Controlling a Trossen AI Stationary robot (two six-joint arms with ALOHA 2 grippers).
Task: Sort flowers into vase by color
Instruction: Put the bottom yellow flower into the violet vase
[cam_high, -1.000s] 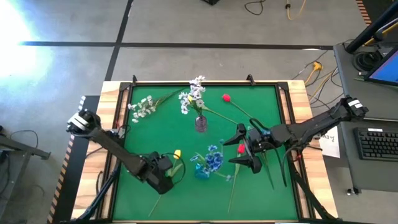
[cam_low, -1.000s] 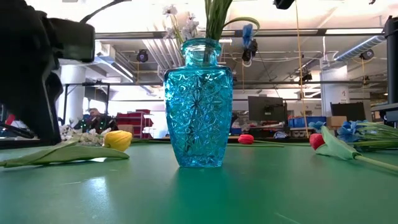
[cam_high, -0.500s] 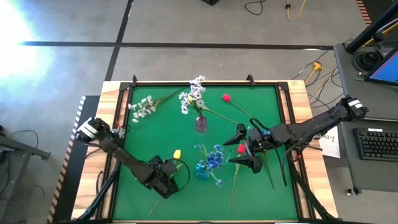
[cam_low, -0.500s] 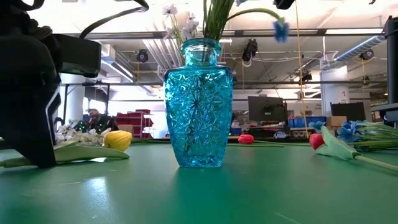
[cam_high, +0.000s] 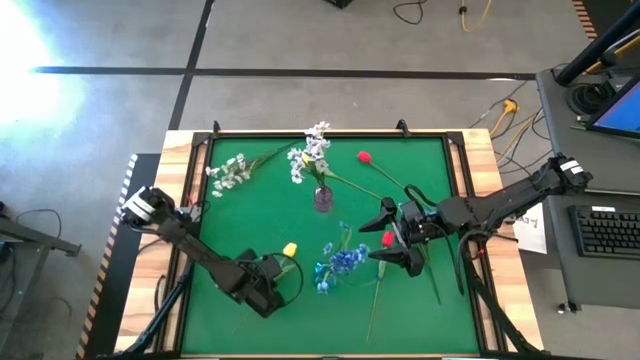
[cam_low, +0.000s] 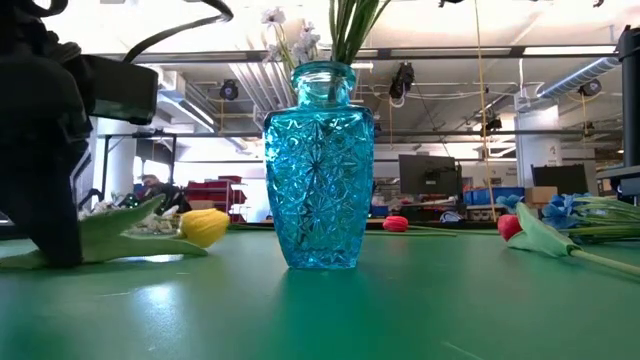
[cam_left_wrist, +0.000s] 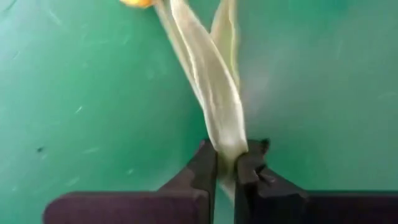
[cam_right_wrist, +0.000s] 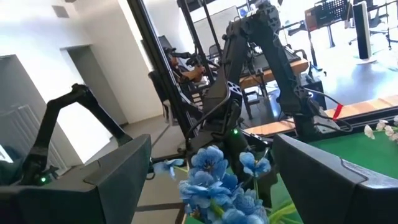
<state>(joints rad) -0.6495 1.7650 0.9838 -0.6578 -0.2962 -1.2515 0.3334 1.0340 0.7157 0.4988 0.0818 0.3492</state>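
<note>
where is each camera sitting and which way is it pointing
High view: above the table, straight down; both arms, left end effector, right end effector show.
Low view: at tabletop height, level across, facing the blue vase; the left arm's dark bulk shows.
Left wrist view: looks down at the mat; fingers shut on the yellow tulip leaves.
Right wrist view: looks past open fingers at a blue flower and the room.
Shared: the yellow tulip appears in high, low and left wrist views.

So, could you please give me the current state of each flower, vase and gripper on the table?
left gripper: shut on the yellow tulip's leaf.
yellow tulip: lying on the mat, gripped low down.
right gripper: open, beside the red tulip, not gripping it.
red tulip: lying on the mat.
blue vase: upright, holding stems.
blue flowers: standing in the blue vase.
far red tulip: lying on the mat.
</note>
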